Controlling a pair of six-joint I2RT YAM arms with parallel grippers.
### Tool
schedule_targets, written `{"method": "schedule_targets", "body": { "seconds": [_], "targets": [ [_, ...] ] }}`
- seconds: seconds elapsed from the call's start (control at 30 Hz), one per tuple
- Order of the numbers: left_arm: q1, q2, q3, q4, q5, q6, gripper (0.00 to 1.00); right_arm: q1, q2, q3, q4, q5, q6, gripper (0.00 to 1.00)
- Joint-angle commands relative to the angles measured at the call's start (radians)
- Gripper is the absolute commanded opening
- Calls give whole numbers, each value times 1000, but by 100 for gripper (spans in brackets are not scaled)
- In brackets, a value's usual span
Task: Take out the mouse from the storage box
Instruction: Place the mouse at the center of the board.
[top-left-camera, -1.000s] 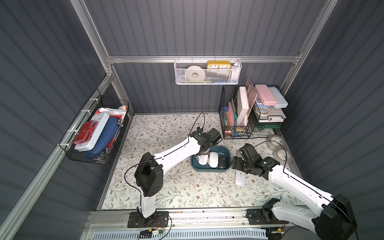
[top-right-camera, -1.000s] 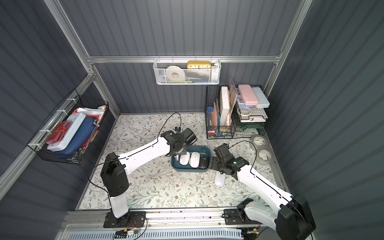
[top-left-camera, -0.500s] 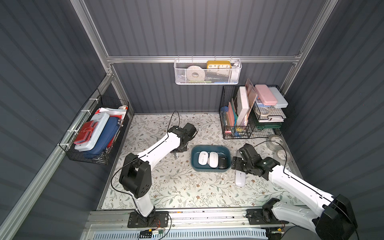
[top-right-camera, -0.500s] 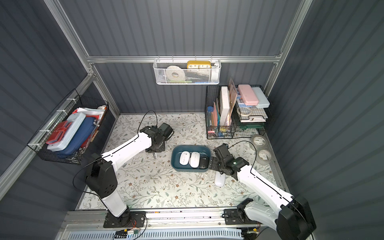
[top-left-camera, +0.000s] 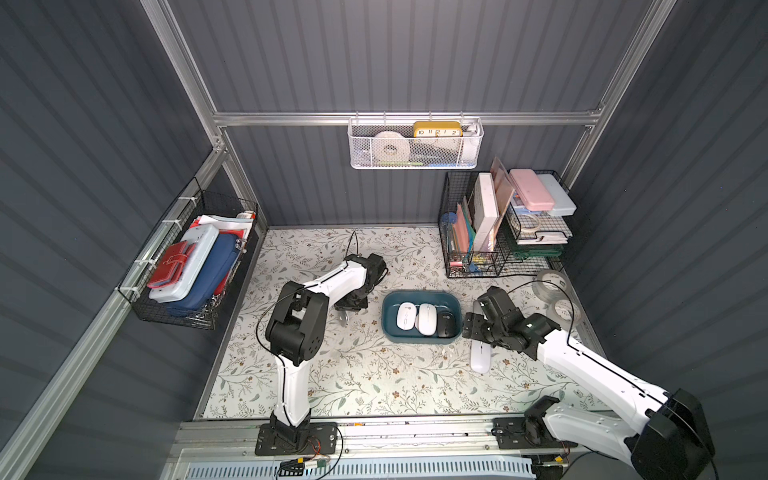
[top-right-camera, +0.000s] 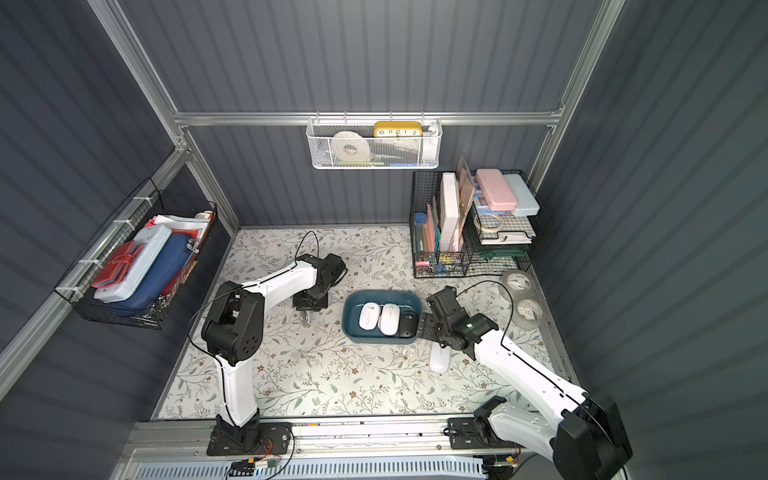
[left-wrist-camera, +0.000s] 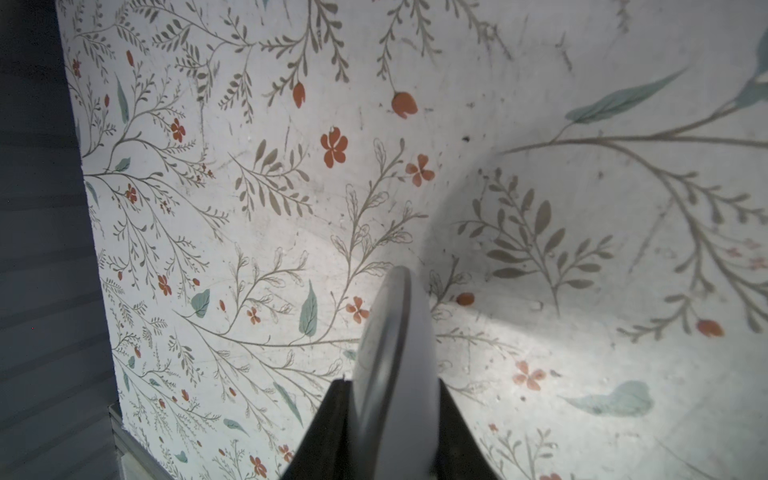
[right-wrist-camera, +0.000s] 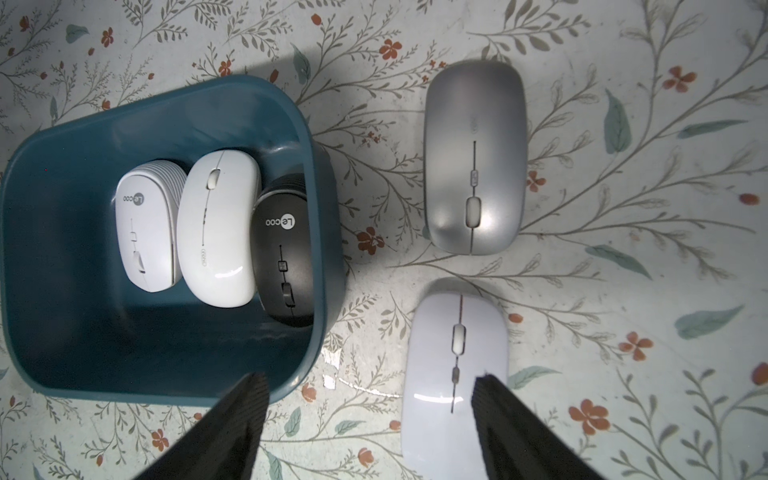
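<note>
The dark teal storage box (top-left-camera: 419, 295) sits mid-table in both top views, also in the right wrist view (right-wrist-camera: 166, 384). Inside lie two white mice (top-left-camera: 405, 316) (top-left-camera: 427, 319) and a black mouse (top-left-camera: 446, 325). My left gripper (top-left-camera: 344, 316) hangs left of the box, shut on a thin white-and-grey mouse (left-wrist-camera: 395, 332) held on edge just above the mat. My right gripper (right-wrist-camera: 370, 382) stands open low beside the box's right end (top-left-camera: 473, 332), over a white mouse (right-wrist-camera: 455, 374) lying on the mat. A silver mouse (right-wrist-camera: 473, 158) lies beyond it.
A black wire rack (top-left-camera: 498, 232) with books and cases stands at the back right. Two tape rolls (top-left-camera: 550, 282) (top-left-camera: 563, 308) lie near the right wall. A black wire basket (top-left-camera: 187, 266) hangs on the left wall, a white mesh basket (top-left-camera: 415, 145) on the back rail.
My left arm has swung from over the storage box to its left, carrying the thin mouse and folding back. The right arm has stayed put.
</note>
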Motion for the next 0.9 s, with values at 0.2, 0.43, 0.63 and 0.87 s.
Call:
{"method": "schedule_targets", "body": {
  "seconds": [0.2,0.43,0.63,0.87],
  "targets": [
    [3,61,32,1,-14,32,29,7,1,27,-1,16,-10,83],
    [3,82,17,45,33,32,34,7,6,25,1,11,-6,83],
    [-2,51,-14,92,80,38,50,13,4,30,-7,21,-4,83],
    [-2,-38,-73,139,139,29,57,51,34,71,-15,46,7,83]
  ]
}}
